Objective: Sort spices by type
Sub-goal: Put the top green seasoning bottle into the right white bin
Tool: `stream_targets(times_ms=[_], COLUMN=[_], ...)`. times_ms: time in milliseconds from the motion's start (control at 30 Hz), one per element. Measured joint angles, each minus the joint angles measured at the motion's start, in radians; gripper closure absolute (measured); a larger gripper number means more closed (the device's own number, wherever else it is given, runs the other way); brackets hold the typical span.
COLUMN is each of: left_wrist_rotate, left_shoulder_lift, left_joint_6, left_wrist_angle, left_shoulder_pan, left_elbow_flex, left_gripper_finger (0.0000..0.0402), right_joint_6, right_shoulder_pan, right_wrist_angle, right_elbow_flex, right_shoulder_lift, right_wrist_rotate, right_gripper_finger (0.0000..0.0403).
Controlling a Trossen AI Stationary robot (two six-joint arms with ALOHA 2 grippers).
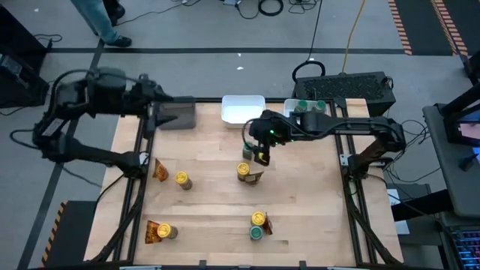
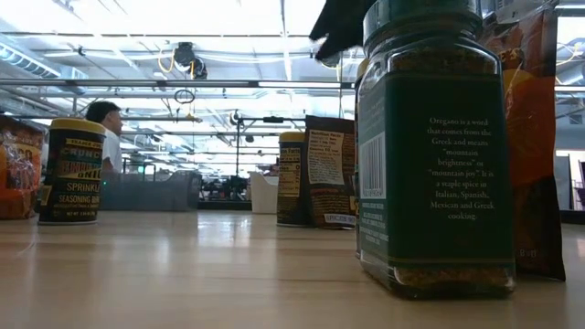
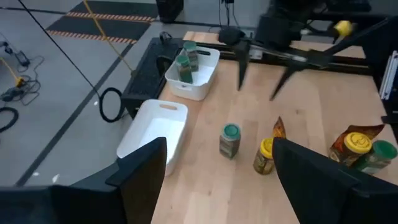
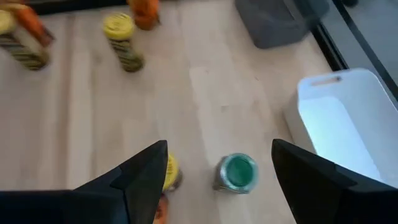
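Right arm reaches over a green jar

The right gripper [image 1: 260, 154] hangs fingers wide over the green jar [image 4: 237, 172] mid-table, holding nothing. The left gripper [image 1: 152, 118], also spread, moves by the grey tray [image 1: 177, 115].

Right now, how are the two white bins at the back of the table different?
The middle white bin is empty, but the right white bin holds green-lidded jars. In the left wrist view the middle bin sits nearer that arm and the right bin farther off. The right hand hangs open just in front of them, closer to the middle bin. Both bins are white, rectangular and stand side by side.
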Motion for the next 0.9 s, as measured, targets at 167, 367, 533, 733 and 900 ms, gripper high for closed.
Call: stream_targets(times_ms=[167, 367, 533, 733, 900], left_wrist_rotate=[0.002, 0.073, 0.110, 0.148, 0.165], left_shoulder_lift=[-0.189, -0.344, -0.401, -0.411, -0.409], left_joint_6=[-0.061, -0.134, -0.187, -0.220, -0.212], left_wrist_angle=[0.167, 0.405, 0.514, 0.540, 0.627], left_shoulder_pan=[0.000, 0.000, 0.000, -0.001, 0.000], left_elbow_flex=[-0.322, -0.615, -0.790, -0.907, -0.953], left_gripper_finger=[0.0107, 0.0107, 0.0107, 0.0107, 0.0107], right_joint_6=[0.014, 0.023, 0.020, 0.018, 0.024], right_shoulder_pan=[-0.048, -0.092, -0.114, -0.117, -0.118], right_wrist_angle=[0.003, -0.004, -0.010, -0.020, -0.016], right_elbow_flex=[0.000, 0.000, -0.001, -0.001, -0.001], right_shoulder_lift=[0.067, 0.160, 0.218, 0.243, 0.242], right_wrist_rotate=[-0.100, -0.129, -0.128, -0.126, -0.089], right_gripper_finger=[0.0133, 0.0133, 0.0133, 0.0133, 0.0133])
